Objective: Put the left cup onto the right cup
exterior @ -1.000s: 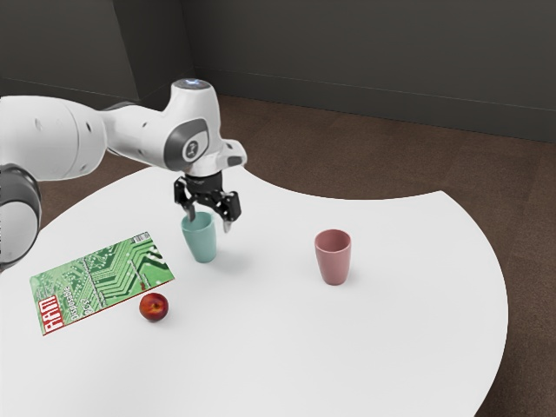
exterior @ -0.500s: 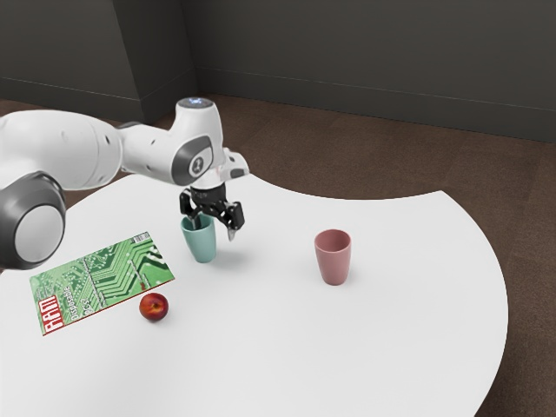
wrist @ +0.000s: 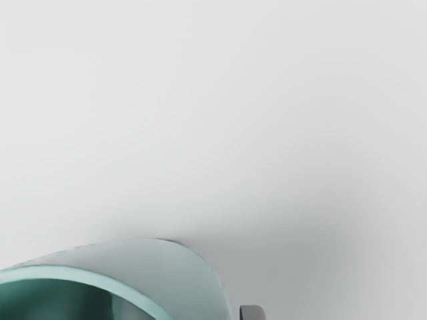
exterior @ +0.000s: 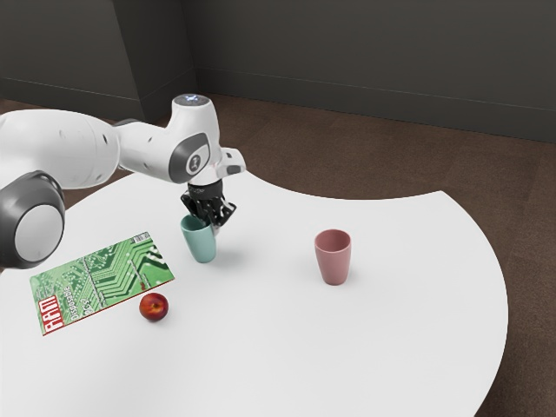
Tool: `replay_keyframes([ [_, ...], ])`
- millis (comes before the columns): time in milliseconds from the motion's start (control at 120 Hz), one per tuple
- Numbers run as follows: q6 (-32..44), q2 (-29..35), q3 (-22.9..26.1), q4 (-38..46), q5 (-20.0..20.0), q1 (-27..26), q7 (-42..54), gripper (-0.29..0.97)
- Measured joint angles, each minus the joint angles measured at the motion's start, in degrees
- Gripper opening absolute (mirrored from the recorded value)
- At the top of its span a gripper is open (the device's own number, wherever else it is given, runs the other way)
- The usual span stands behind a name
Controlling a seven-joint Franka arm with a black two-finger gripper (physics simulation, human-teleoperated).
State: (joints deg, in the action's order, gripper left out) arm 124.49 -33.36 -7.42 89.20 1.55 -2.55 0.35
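Nearest the camera, a red apple [exterior: 155, 306] is lying on the white table [exterior: 365, 347], just beside a green magazine [exterior: 100, 280]. Farther back, the pink cup [exterior: 333, 255] is standing upright toward the exterior view's right, well apart from the teal cup [exterior: 200, 243]. The teal cup is also standing upright on the table. My gripper [exterior: 211, 221] is clamping that cup's wall at the rim, with one finger [wrist: 252, 312] pressing outside it.

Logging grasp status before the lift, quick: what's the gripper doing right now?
Gripper: closed, fingers pinching the rim wall of the teal cup.
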Motion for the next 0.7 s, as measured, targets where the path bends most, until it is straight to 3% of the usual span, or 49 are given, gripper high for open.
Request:
replay_keyframes([
  [308, -0.4, 0.7, -0.1, 0.0, 0.0, 0.1, 1.0, -0.07],
  [700, -8.3, 9.5, 1.9, -0.3, 2.2, -5.1, -3.1, -0.08],
])
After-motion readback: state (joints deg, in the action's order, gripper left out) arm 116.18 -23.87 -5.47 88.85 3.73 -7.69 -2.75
